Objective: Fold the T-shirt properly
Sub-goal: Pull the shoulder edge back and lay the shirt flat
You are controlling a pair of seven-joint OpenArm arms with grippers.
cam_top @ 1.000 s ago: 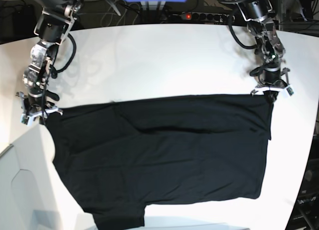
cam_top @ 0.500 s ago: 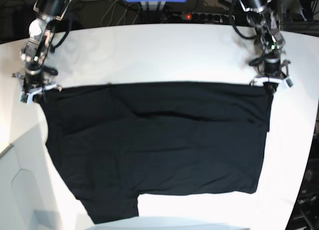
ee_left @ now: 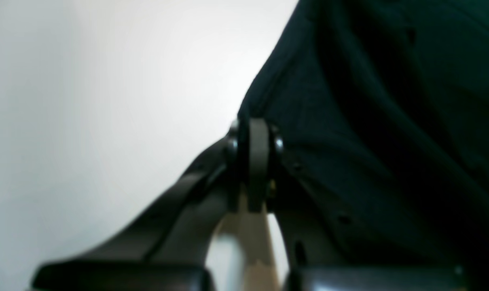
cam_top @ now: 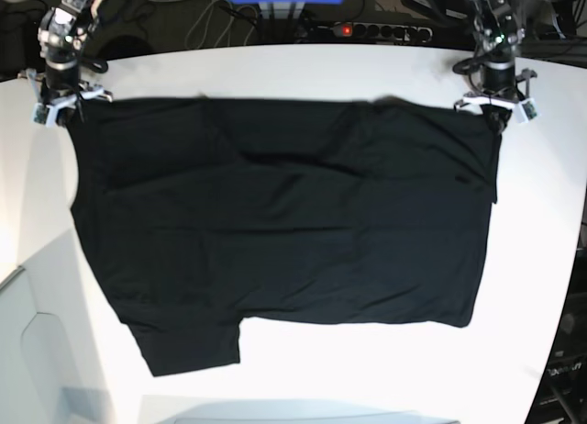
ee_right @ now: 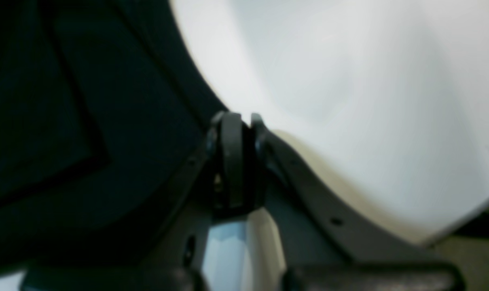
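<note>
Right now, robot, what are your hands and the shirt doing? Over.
Left gripper shut on T-shirt corner. Right gripper shut on the other far corner. Shirt held up off the table by its far edge, plain side up. Nothing in the way.

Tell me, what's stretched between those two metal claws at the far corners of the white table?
In the base view, the large black cloth T-shirt spans between them: left gripper and right gripper each pinch a far corner, nothing else between.
</note>
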